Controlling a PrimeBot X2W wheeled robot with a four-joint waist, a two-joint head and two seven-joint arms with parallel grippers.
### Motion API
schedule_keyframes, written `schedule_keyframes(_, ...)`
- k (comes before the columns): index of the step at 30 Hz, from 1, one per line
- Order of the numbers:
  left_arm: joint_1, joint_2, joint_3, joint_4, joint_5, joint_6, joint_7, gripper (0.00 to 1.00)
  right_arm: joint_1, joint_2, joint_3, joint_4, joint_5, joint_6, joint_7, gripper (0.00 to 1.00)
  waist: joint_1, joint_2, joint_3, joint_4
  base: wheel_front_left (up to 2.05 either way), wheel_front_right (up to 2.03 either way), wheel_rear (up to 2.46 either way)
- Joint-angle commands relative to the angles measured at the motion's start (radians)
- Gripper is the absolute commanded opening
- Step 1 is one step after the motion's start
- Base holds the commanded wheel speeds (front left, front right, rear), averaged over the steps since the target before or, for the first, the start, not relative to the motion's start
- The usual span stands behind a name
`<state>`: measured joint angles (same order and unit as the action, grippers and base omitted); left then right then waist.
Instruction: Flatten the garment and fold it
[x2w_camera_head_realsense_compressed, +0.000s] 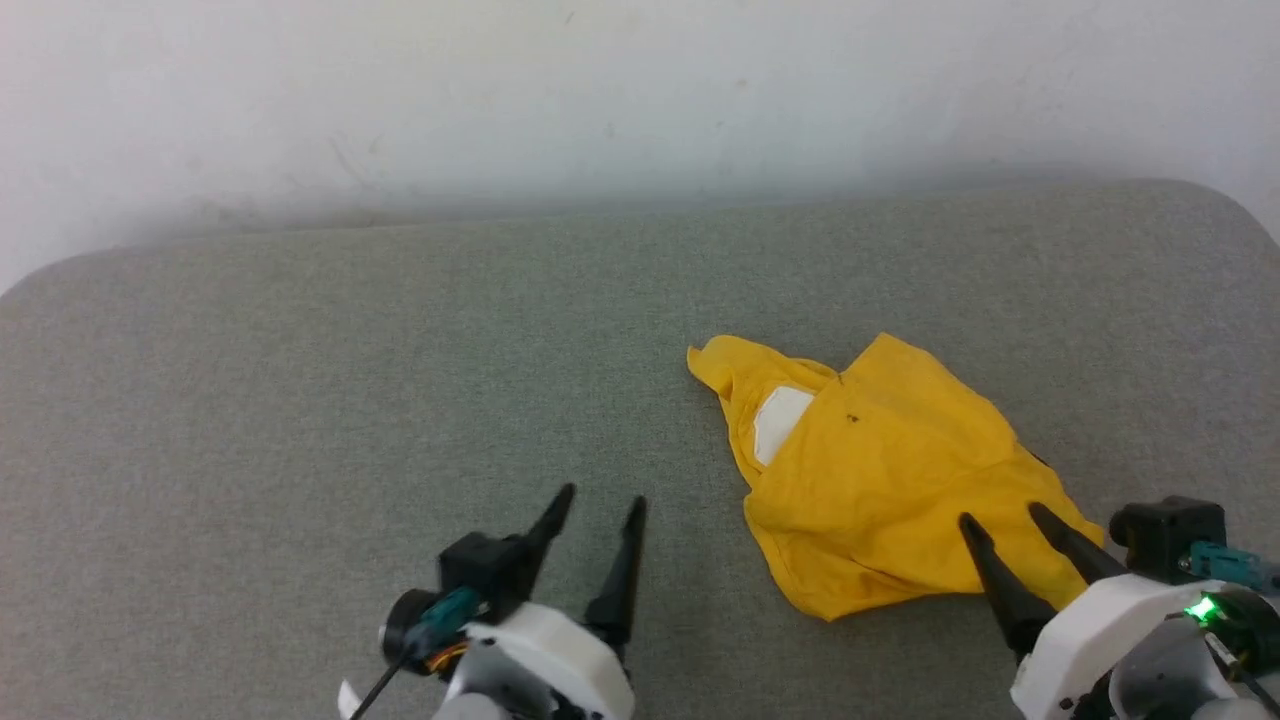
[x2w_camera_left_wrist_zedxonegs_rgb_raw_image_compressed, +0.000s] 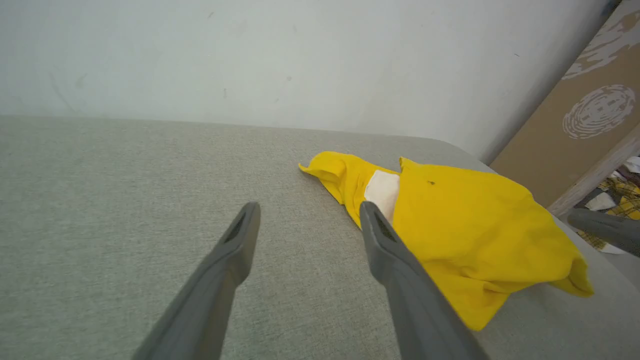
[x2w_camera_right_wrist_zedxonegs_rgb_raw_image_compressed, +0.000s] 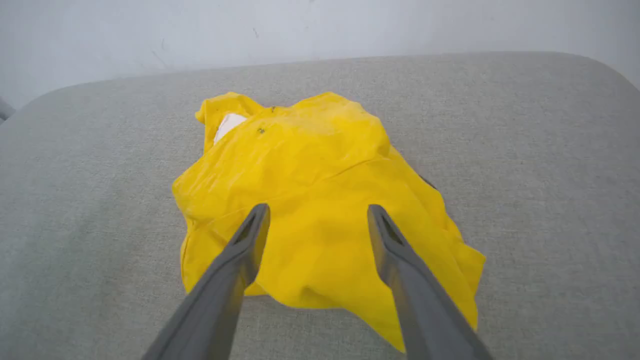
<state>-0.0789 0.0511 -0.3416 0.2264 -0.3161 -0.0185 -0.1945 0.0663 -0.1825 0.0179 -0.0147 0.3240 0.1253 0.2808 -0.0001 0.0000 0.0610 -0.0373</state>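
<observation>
Since the crumpled yellow T-shirt (x2w_camera_head_realsense_compressed: 880, 470) lies bunched on the tabletop (x2w_camera_head_realsense_compressed: 300, 400) just under and ahead of our right claw (x2w_camera_head_realsense_compressed: 1000, 513), we judge that arm the nearer one. It stands spread, pinching nothing. The shirt's long axis runs away from it, slanting left. Our left claw (x2w_camera_head_realsense_compressed: 602, 494), also spread, has the shirt off to its right, apart from it.

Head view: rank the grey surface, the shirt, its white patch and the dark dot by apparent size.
1. Grey surface, by far the largest.
2. Shirt.
3. White patch.
4. Dark dot, tiny.
No ties; all lie at a similar depth.
</observation>
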Motion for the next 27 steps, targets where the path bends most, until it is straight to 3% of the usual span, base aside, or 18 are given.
schedule_keyframes(1,-0.038,-0.001,-0.033,0.016,-0.013,-0.016,0.048,1.00,-0.006,-0.014,0.029,-0.042,0.036,0.005,0.007,1.00,0.0001,0.0000,0.011,-0.013,0.00,0.00,0.00)
schedule_keyframes(6,-0.133,-0.001,-0.134,0.055,-0.068,-0.032,0.199,1.00,-0.011,-0.042,0.045,-0.151,0.059,0.005,0.017,1.00,0.0001,0.0000,0.049,-0.039,0.00,0.00,0.00)
schedule_keyframes(12,-0.277,-0.001,-0.234,0.139,-0.114,-0.041,0.347,1.00,-0.047,-0.041,0.036,-0.201,0.023,0.005,-0.052,1.00,0.0001,0.0000,0.113,-0.082,0.00,0.00,0.00)
schedule_keyframes(19,-0.416,-0.001,-0.281,0.278,-0.143,-0.035,0.408,1.00,-0.080,-0.030,0.036,-0.165,-0.029,0.005,-0.137,1.00,0.0001,0.0000,0.171,-0.125,0.00,0.00,0.00)
schedule_keyframes(22,-0.444,-0.001,-0.306,0.331,-0.157,-0.052,0.408,1.00,-0.086,-0.021,0.032,-0.143,-0.041,0.005,-0.157,1.00,0.0001,0.0000,0.179,-0.132,0.00,0.00,0.00)
schedule_keyframes(23,-0.447,-0.001,-0.312,0.342,-0.169,-0.060,0.404,0.16,-0.088,-0.018,0.028,-0.135,-0.046,0.005,-0.162,1.00,0.0001,0.0000,0.180,-0.132,0.00,0.00,0.00)
schedule_keyframes(24,-0.449,-0.001,-0.318,0.347,-0.182,-0.068,0.394,0.00,-0.090,-0.016,0.024,-0.127,-0.052,0.005,-0.166,1.00,0.0001,0.0000,0.179,-0.130,0.00,0.00,0.00)
schedule_keyframes(27,-0.446,-0.001,-0.317,0.356,-0.227,-0.079,0.350,0.00,-0.086,-0.010,0.010,-0.105,-0.064,0.005,-0.174,1.00,0.0001,0.0000,0.163,-0.114,0.00,0.00,0.00)
